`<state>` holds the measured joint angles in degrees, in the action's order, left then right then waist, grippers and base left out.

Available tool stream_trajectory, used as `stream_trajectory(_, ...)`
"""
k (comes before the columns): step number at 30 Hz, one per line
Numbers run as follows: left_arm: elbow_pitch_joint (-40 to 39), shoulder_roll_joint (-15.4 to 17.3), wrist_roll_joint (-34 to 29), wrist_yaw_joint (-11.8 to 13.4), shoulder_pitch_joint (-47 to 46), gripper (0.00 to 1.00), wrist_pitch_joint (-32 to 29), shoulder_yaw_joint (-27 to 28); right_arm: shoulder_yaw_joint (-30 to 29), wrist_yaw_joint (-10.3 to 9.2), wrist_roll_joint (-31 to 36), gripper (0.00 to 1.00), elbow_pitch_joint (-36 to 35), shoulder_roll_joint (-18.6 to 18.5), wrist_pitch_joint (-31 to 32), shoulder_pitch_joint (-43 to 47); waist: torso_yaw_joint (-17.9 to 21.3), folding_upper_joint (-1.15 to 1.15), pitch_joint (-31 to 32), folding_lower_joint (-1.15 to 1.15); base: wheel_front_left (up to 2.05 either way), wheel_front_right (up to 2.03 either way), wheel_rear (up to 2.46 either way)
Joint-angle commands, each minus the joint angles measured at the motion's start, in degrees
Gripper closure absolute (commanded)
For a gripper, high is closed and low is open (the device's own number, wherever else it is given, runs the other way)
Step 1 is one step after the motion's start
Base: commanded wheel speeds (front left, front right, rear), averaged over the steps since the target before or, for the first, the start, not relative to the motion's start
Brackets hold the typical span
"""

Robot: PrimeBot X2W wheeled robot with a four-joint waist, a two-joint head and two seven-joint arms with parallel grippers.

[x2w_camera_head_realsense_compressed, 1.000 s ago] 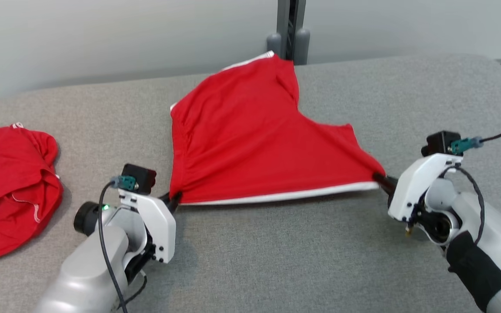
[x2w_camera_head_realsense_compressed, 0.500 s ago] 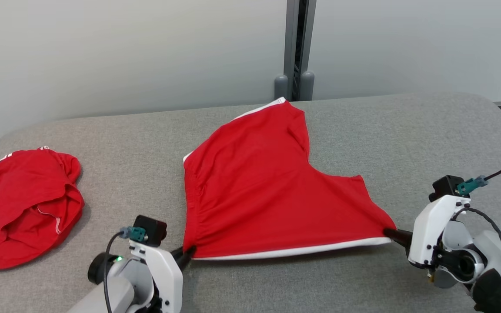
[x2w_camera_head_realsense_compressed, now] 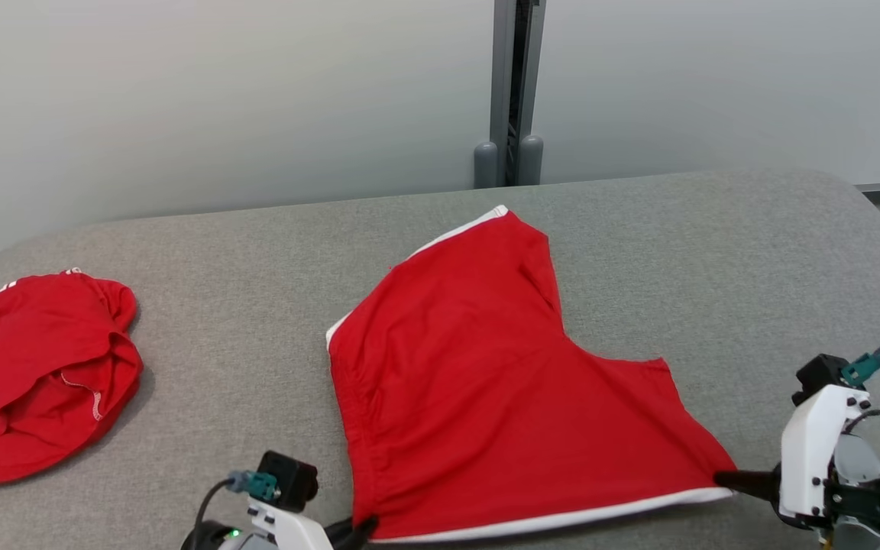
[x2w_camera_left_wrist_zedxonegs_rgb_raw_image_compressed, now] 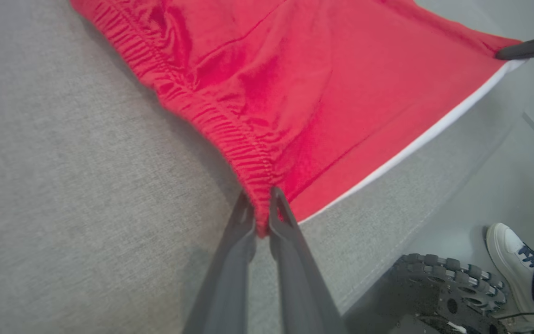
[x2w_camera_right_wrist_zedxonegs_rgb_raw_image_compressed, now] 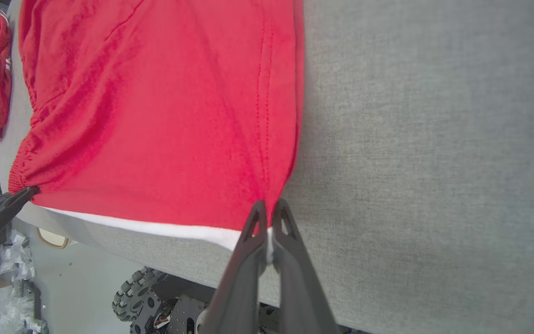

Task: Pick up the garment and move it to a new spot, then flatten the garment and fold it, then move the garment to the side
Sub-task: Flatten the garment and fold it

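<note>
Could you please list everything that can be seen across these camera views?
red shorts: one, red with white trim, spread on the middle of the table, near edge stretched between both grippers.
second garment: one, red, crumpled at the table's left end.
table: one, grey fabric top.
post: one, grey, against the pale wall behind the table.
knobby tyre: black, on the floor below the table's near edge.
shoe: one, white, a person's foot beside the tyre.
left gripper: one, dark fingers shut on the shorts' gathered waistband corner.
right gripper: one, dark fingers shut on the white-trimmed corner.
</note>
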<state>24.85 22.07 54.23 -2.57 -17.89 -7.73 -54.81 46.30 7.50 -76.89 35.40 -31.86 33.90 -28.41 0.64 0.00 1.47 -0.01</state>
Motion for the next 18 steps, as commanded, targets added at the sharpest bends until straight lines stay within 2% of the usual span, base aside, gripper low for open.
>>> stream_trajectory(1,-3.03,1.38,0.49,1.24,1.76,1.0,-0.89,-0.19,-0.44,-0.02,-0.99,1.0,-1.69,-1.72,1.37,1.71,0.11,0.0,0.04,0.01,0.0,0.0,0.0)
stream_trajectory(11,-20.27,6.99,3.24,6.88,8.71,1.0,-5.86,-0.72,-2.41,-0.02,-3.87,1.0,-12.09,-9.19,7.39,7.88,0.46,0.0,0.14,0.01,0.0,0.0,0.0)
stream_trajectory(18,-25.4,6.08,9.65,9.42,10.25,1.0,-8.01,2.42,-5.3,-0.02,-3.68,1.0,-15.3,-9.44,6.76,8.64,-0.07,0.0,-0.15,0.01,0.0,0.0,0.0)
